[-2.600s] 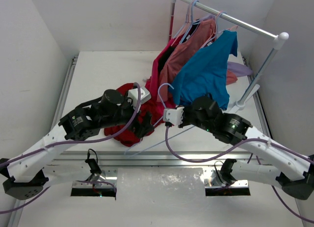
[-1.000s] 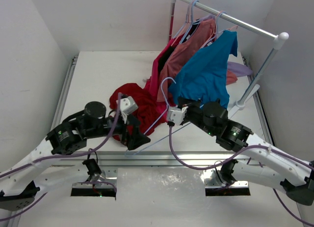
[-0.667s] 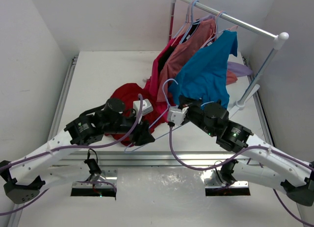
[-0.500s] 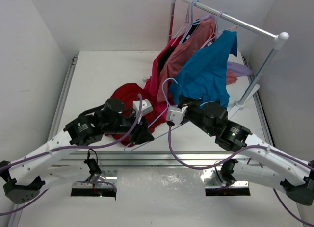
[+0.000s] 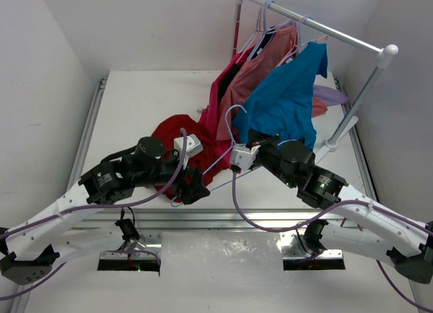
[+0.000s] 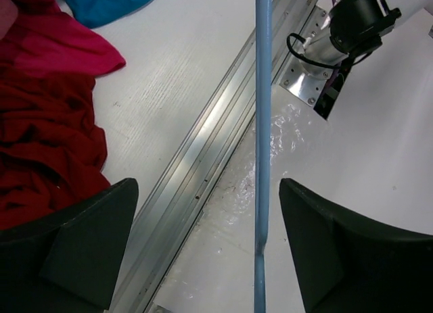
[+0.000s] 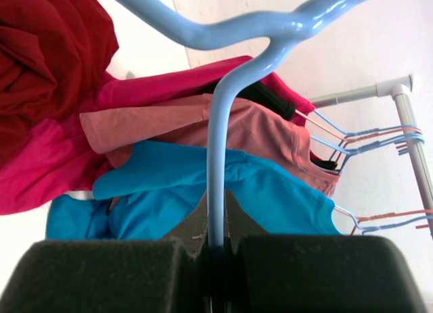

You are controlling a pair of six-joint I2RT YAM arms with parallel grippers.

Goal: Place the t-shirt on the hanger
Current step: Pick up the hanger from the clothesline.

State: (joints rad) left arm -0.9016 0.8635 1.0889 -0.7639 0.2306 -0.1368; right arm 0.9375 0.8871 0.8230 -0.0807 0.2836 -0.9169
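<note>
Clamping one shoulder of the hanger just beside its neck, the right gripper has its jaws pressed together on it, at centre of the top view. The left gripper has its fingers spread wide; the hanger's bar runs between them, clear of both. The t-shirt lies heaped on the table, centre-left of the top view, its far edge meeting the hanging shirts on the rack.

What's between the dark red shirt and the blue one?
A magenta-pink shirt lies between the dark red t-shirt and the blue shirt, in the left wrist view.
</note>
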